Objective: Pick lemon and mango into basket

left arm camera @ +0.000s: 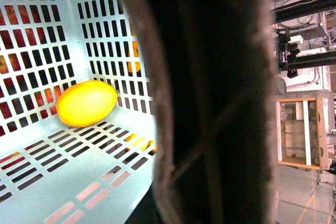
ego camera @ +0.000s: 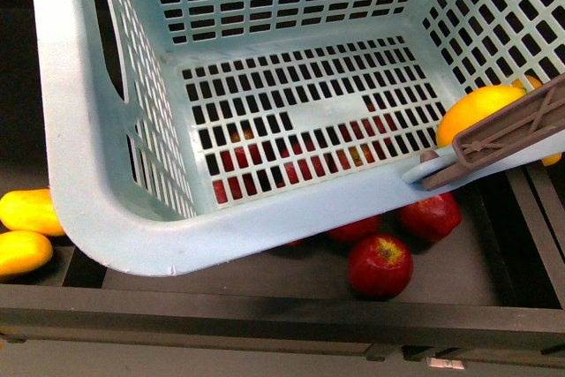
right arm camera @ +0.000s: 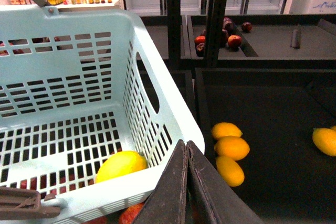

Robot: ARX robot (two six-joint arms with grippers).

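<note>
Looking down from the front, a mango (ego camera: 31, 211) lies at 8 o'clock on a dark shelf (ego camera: 265, 278), with a second one just beside it, both outside the basket (ego camera: 88, 174). The pale teal basket fills the centre, tilted; red apples (ego camera: 380, 265) show beneath it at 5 o'clock. The lemon (ego camera: 477, 110) rests inside at 3 o'clock, by the brown handle (ego camera: 512, 130). Left jaws: cannot tell, because a dark blur (left arm camera: 205, 98) blocks that wrist view. The right gripper (right arm camera: 186, 150) has its jaws pressed together, empty. The mango looks smooth, probably slippery and easily bruised; gripping across its narrow middle seems best.
</note>
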